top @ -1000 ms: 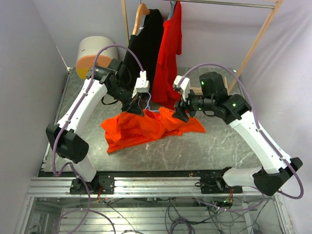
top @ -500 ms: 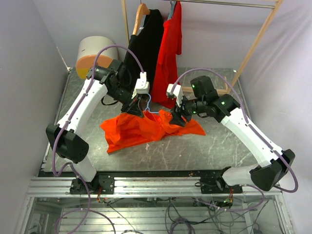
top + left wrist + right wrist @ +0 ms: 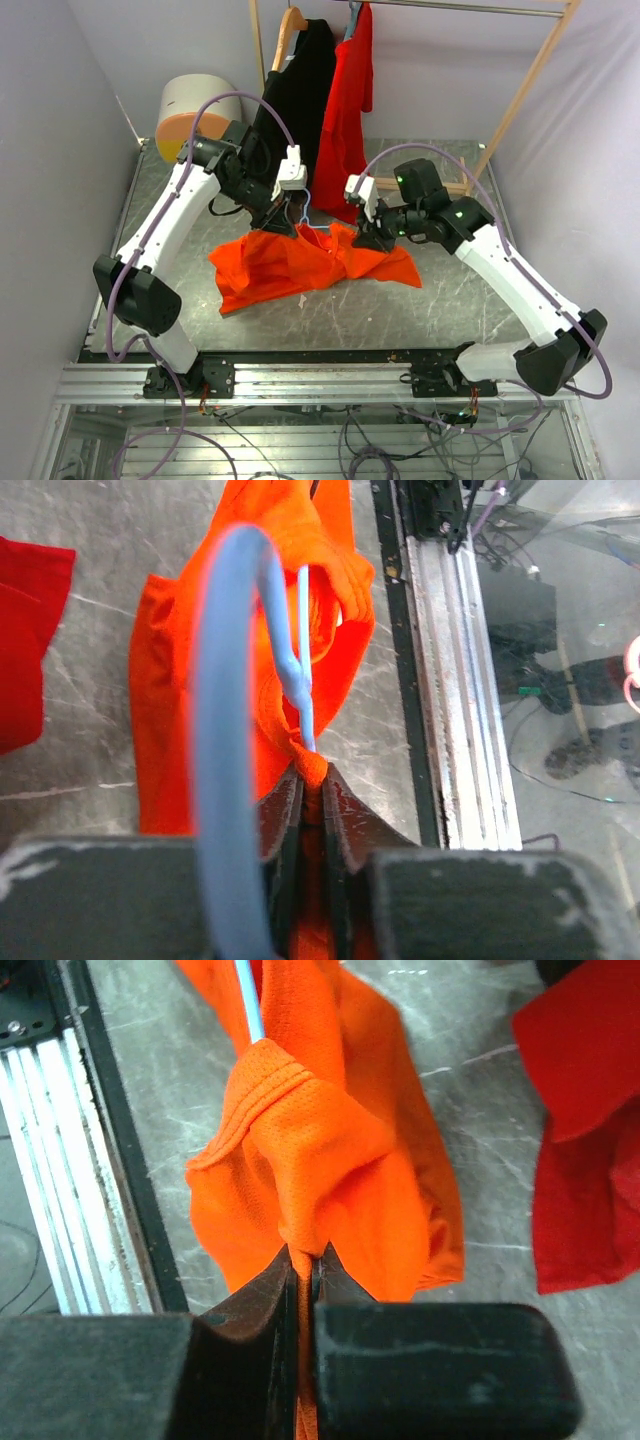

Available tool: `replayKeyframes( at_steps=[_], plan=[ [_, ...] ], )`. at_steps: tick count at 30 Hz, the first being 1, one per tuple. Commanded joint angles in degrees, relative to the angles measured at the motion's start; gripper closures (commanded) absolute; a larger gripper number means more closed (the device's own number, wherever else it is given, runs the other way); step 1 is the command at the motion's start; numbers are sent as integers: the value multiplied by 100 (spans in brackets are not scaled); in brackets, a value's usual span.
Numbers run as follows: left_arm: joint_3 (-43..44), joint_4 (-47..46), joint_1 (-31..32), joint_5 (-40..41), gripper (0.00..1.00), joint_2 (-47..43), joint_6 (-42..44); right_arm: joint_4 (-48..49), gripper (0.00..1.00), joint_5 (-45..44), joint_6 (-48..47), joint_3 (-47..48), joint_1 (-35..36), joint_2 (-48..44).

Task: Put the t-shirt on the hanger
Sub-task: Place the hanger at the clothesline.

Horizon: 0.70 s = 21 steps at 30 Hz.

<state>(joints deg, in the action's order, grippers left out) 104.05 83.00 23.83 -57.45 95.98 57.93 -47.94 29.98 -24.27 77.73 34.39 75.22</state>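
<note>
The bright orange t-shirt (image 3: 290, 265) is held up over the metal table between both arms. The pale-blue wire hanger (image 3: 303, 214) rises from the cloth at its upper middle. My left gripper (image 3: 283, 228) is shut on a bunched bit of the t-shirt (image 3: 330, 610) where the hanger wire (image 3: 303, 650) comes out; the hanger's hook (image 3: 225, 730) arcs close in front of the left wrist camera. My left gripper (image 3: 313, 780) has orange cloth between its jaws. My right gripper (image 3: 366, 240) is shut on a fold of the t-shirt (image 3: 320, 1140) near its right side, with the hanger wire (image 3: 249, 1005) beyond the collar; cloth fills my right gripper (image 3: 305, 1255).
A black garment (image 3: 295, 90) on a wooden hanger and a deeper red shirt (image 3: 345, 110) hang from the wooden rack (image 3: 520, 90) behind. A cream and orange drum (image 3: 190, 115) stands at the back left. An aluminium rail (image 3: 320, 380) runs along the near edge.
My right gripper moved down onto the t-shirt's right side and closed on a fold of it. The left arm stayed in place on the cloth by the hanger.
</note>
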Motion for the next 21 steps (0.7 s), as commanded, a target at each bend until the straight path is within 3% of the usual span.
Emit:
replayKeyframes(
  at_steps=[1,3,8,17,21],
  plan=[
    [-343,-783,-87,-175,79,-405,-606,380,100,-336,226,122,-489,-471],
    [-502,-1201,-193,-68,72,-572,-1030,401,100,-306,238,83,-575,-666],
    [-517,-1270,-364,-57,69,-544,-1059,506,100,-152,370,-123,-739,-937],
    [-145,-1475,-579,86,67,-409,-1292,680,100,-61,507,-186,-743,-1104],
    [501,-1535,-689,-8,71,-244,-1544,652,100,-64,481,-50,-752,-1120]
  ],
)
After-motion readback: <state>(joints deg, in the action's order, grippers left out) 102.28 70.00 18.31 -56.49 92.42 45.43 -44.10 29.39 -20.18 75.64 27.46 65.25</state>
